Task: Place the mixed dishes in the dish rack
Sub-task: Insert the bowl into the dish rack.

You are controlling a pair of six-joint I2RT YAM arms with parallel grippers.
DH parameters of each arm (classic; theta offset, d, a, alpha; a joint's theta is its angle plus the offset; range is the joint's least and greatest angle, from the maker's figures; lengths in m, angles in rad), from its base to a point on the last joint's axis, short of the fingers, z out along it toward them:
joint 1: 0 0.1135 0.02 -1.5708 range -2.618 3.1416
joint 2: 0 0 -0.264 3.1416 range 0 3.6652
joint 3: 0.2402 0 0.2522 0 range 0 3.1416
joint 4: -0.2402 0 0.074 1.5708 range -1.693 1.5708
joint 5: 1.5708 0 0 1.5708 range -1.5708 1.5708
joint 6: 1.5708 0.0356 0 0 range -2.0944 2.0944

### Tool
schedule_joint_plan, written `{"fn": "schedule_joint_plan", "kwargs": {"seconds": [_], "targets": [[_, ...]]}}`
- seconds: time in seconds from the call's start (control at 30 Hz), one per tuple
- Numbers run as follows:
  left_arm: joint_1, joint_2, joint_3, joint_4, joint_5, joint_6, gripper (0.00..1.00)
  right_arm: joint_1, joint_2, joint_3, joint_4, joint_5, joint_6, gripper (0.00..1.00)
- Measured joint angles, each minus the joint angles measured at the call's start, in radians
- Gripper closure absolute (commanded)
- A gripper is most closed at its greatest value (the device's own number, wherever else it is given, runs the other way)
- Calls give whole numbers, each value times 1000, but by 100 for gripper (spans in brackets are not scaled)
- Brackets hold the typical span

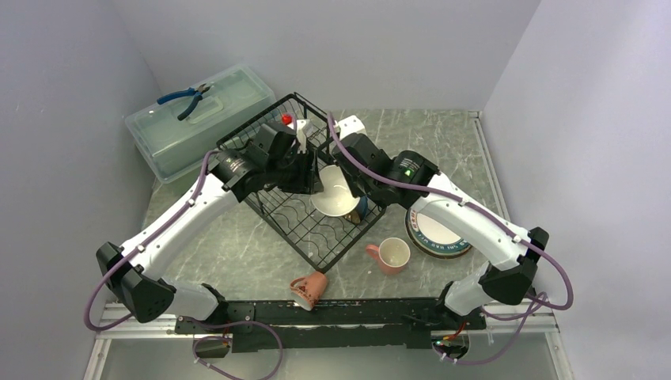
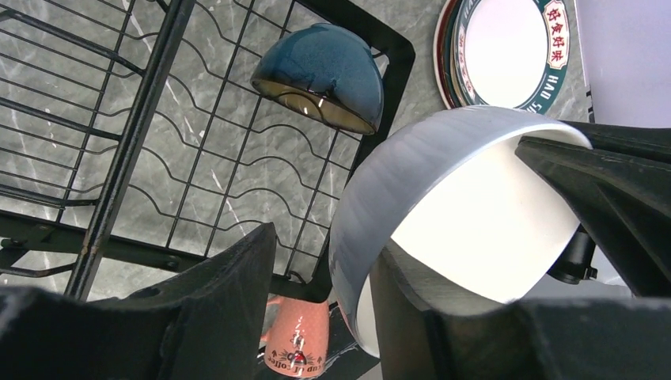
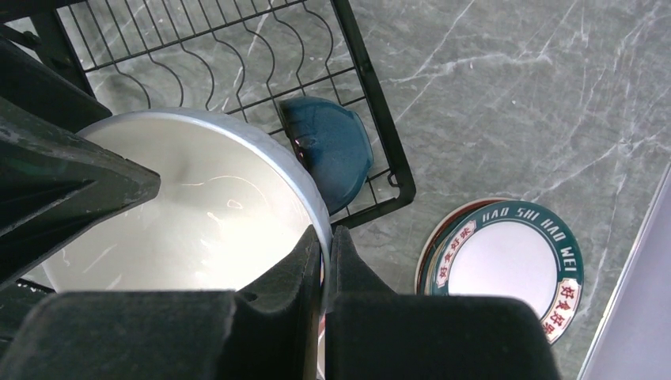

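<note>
Two grippers meet at one white bowl point(image 1: 336, 202) above the dish rack point(image 1: 308, 229): right gripper point(image 3: 324, 261) pinches its rim, left gripper point(image 2: 328, 261) straddles the rim, jaws apart. One teal bowl point(image 2: 324, 75) occupies the rack's right corner. Plate stack point(image 1: 435, 233) lies right of the rack, pink mugs point(image 1: 389, 255) nearer.

You have two small bowls: one pale round bowl with a white inside point(image 1: 335, 199) and one glossy dark teal ceramic bowl point(image 2: 324, 75). There are two pink ceramic mugs: one upright mug point(image 1: 392, 255) and one tipped mug point(image 1: 310, 290). You have one rectangular black wire dish rack point(image 1: 312, 229). There is one stack of round plates point(image 1: 437, 235), topped by a white plate with a teal lettered rim. Other rims show beneath it, perhaps three, though that count is uncertain. There is also one translucent pale green lidded plastic box point(image 1: 198, 131) and one pair of blue-handled pliers point(image 1: 186, 99).
</note>
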Motion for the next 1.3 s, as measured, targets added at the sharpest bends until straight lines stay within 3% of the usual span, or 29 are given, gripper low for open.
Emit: {"fn": "schedule_joint_plan", "kwargs": {"seconds": [0.07, 0.2, 0.3, 0.47, 0.63, 0.87, 1.3], "targets": [[0, 1, 0, 0, 5, 0, 55, 2, 0, 6, 0, 3, 0, 100], [0, 2, 2, -1, 27, -1, 74, 6, 0, 6, 0, 8, 1, 100], [-1, 3, 6, 0, 50, 2, 100, 8, 0, 6, 0, 10, 3, 100], [-3, 21, 6, -10, 42, 18, 100, 16, -1, 21, 12, 19, 18, 100], [-3, 25, 6, -3, 48, 18, 100, 16, -6, 19, 9, 22, 20, 88], [-2, 22, 6, -4, 71, 16, 100, 17, -67, -11, 49, 14, 27, 48], [-1, -81, -53, 19, 80, -17, 100, 14, -294, -164, 176, -60, 5, 7]]}}
